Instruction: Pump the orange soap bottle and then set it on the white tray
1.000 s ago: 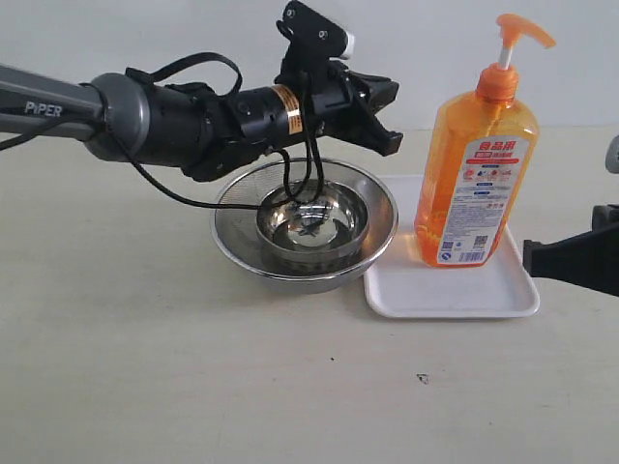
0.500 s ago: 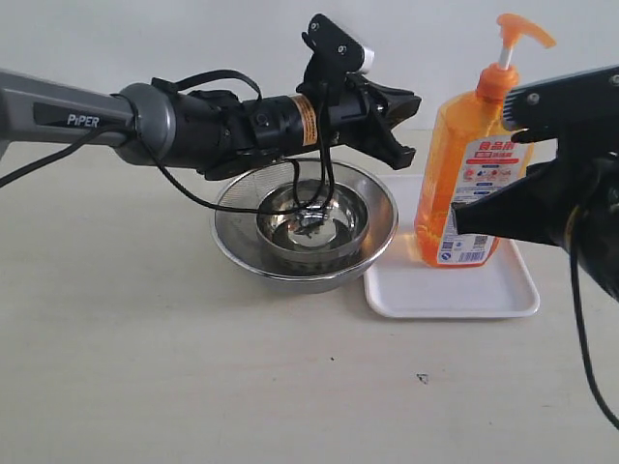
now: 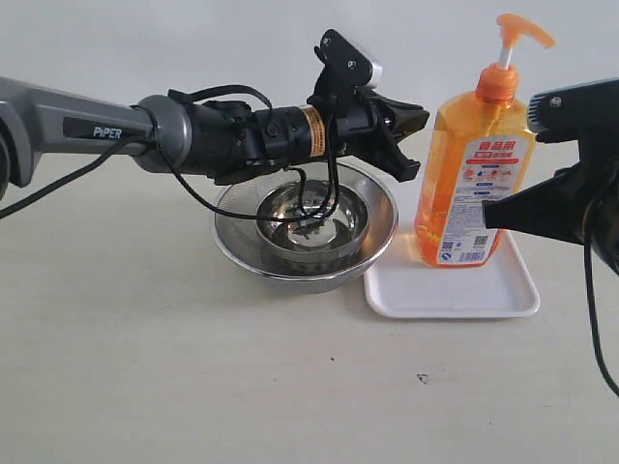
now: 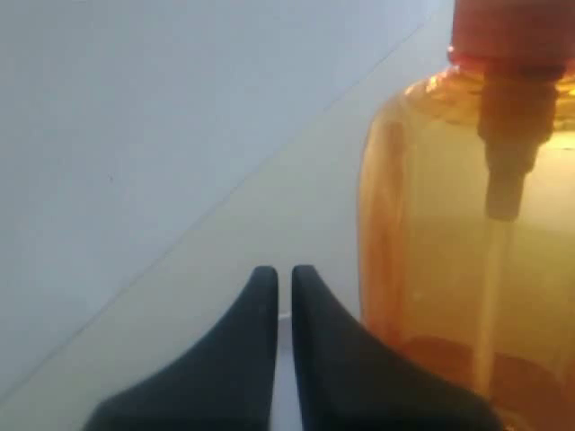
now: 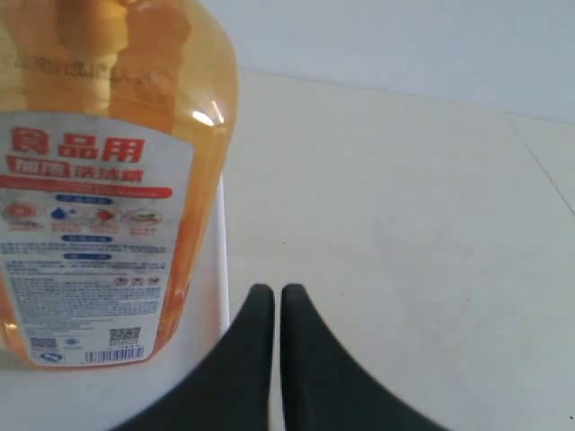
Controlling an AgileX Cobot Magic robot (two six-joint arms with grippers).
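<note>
**Fig. Two closed grippers flanking the bottle, pump head up**

My left gripper (image 4: 277, 274) reached across above the steel bowl (image 3: 232, 242). Its jaws were pressed together on nothing, and its tip was aimed at the shoulder of the orange soap bottle (image 3: 472, 184), close to it but apart. Shut jaws made one blunt tip, which I judged better suited to steadying or pressing than to grasping.

The bowl sat just beside the white tray (image 3: 426, 290), presumably to catch soap, although the spout pointed away from it. The bottle stood upright on the tray, toward the side away from the bowl, with its pump head (image 3: 520, 29) raised on the white stem. By my reading the placing was already satisfied and the pumping was the step in hand.

My right gripper (image 5: 269, 292) was likewise closed and empty. It sat low beside the bottle's labelled face, near it but not touching. Neither tip was above the pump head, so the press called for one of them to rise first.
</note>
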